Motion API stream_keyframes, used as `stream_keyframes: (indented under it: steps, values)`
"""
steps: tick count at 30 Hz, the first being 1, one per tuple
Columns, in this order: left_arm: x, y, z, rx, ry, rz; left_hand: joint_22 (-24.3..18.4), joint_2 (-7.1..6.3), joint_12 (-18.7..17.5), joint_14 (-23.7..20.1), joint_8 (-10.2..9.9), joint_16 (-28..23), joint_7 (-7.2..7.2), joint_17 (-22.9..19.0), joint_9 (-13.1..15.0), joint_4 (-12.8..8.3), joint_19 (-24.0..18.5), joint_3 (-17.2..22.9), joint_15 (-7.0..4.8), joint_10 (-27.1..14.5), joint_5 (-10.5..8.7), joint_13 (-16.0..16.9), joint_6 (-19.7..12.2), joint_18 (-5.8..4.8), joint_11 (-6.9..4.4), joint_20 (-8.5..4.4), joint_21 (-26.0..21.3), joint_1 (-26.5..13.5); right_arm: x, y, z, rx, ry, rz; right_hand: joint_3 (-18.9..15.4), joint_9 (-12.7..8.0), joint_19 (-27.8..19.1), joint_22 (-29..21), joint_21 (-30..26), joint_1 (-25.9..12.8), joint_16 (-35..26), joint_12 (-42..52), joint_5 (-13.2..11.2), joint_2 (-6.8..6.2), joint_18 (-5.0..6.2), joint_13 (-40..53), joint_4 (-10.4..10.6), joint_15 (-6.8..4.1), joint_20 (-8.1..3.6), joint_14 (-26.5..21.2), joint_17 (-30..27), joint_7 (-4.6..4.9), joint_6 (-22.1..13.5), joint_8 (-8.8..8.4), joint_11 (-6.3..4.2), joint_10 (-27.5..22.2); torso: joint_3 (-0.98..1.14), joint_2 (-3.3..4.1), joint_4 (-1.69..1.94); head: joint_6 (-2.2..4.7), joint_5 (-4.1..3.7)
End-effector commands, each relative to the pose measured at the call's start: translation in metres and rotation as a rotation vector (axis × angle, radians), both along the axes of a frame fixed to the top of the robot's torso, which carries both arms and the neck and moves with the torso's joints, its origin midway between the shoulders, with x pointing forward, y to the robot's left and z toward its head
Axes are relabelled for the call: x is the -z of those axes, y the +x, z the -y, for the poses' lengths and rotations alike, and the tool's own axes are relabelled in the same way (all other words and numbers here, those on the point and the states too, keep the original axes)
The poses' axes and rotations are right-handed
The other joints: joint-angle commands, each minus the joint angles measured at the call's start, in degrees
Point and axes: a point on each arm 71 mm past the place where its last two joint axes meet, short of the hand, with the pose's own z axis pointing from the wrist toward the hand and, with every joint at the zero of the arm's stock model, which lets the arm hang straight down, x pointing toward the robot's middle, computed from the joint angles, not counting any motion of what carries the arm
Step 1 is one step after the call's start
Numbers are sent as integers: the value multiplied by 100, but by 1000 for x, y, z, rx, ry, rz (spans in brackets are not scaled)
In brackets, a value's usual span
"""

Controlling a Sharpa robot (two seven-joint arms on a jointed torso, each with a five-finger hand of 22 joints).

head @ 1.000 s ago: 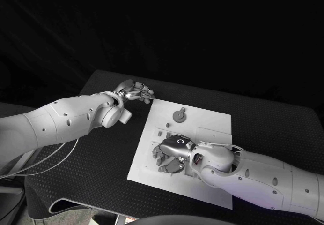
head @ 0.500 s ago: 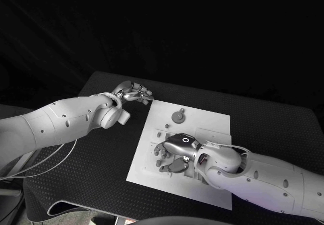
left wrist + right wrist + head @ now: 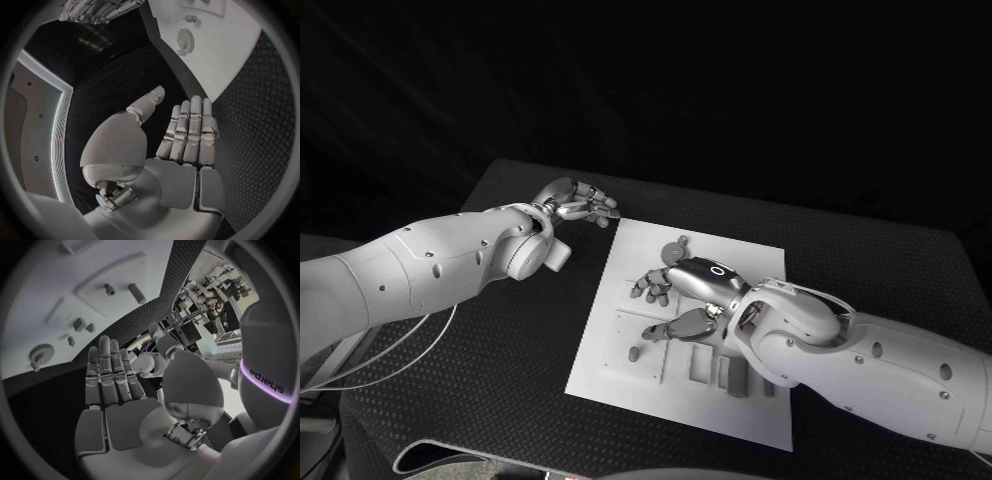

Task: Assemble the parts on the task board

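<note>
since the frame 1 s ago, the right silver many-fingered hand (image 3: 678,290) has been raised from the near half of the flat white task board plate (image 3: 632,385) and carried toward its far end. nothing is held; its fingers (image 3: 106,375) are extended and close together, palm open. it is judged to be drawing back over the board; the round grey gear-shaped part (image 3: 679,248) lies just beyond the fingertips. the left silver many-fingered hand (image 3: 581,203) is parked off the board's far corner, fingers straight, thumb apart, empty, presumably to keep clear.
</note>
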Motion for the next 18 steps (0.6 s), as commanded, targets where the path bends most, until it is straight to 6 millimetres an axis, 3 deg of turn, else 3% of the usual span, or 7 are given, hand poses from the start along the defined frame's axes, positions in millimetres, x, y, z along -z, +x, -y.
stream_keyframes:
  steps: [1,2,4,8,12,15,18]
  values:
    - [0,0,3,16,-9,-3,-8,22,34,-47,17,-34,1,8,-8,6,-50,-33,9,-36,10,-8,-38,4,-11,-3,-23,-30,-4,8,12,58,40,-116,36,12,-18,153,-1,55,-15,-11,-3,58,-86,-4,20,-10,-20,0,21,66,18,0,16,-13,-1,0,27,18,-36]
    - [0,0,2,17,-9,-5,-8,22,34,-48,17,-35,1,9,-8,6,-51,-33,10,-36,10,-9,-39,4,-11,-3,-23,-30,-7,14,19,86,24,-152,64,36,-2,153,19,141,3,57,-5,192,-82,22,-28,-28,-29,34,38,155,105,57,15,109,0,-1,29,20,-49]
    - [0,0,2,16,-9,-5,-8,25,34,-46,17,-36,1,12,-9,7,-51,-33,10,-38,10,-10,-40,5,-10,-3,-21,-31,-11,21,34,118,-3,-172,166,100,5,148,39,349,21,312,-10,478,-90,134,-152,-52,-31,84,61,342,386,218,-191,570,-3,-3,28,33,-87]
    - [0,0,1,13,-8,-5,-8,34,34,-35,16,-34,3,23,-11,9,-44,-32,7,-43,10,-14,-44,8,-8,-4,-15,-29,-18,31,64,189,-78,-206,225,130,111,142,90,297,107,453,-5,592,-71,206,-127,-133,-37,292,111,276,583,320,-322,852,-21,-11,10,42,-154]
    - [0,1,1,14,-7,-10,-8,42,41,-27,22,-35,2,36,-11,14,-38,-34,5,-35,9,-15,-38,10,-10,-4,-10,-36,-3,30,94,257,-330,-443,202,185,554,139,291,-20,391,764,-3,696,60,424,74,-349,-91,738,259,154,793,427,-545,1378,-16,-14,-27,59,-219]
    - [2,1,1,20,11,-21,-5,47,60,-1,27,-30,-1,61,-12,15,-17,-42,-4,-13,7,-14,-33,18,-20,-11,2,-50,-1,32,103,301,-373,-453,95,176,881,141,433,-385,939,1325,2,940,152,874,357,-569,-121,1172,642,27,744,383,-684,2005,-12,-19,-59,64,-245]
    - [2,1,1,23,14,-32,8,40,167,80,43,-3,-9,126,-14,15,55,-61,-38,148,4,27,-16,35,-93,-36,33,-76,4,33,115,360,-368,-523,-46,220,1467,149,743,-535,1978,2467,28,968,339,1905,374,-867,-229,1417,1429,-108,849,416,-847,2171,4,-10,-97,49,-240]
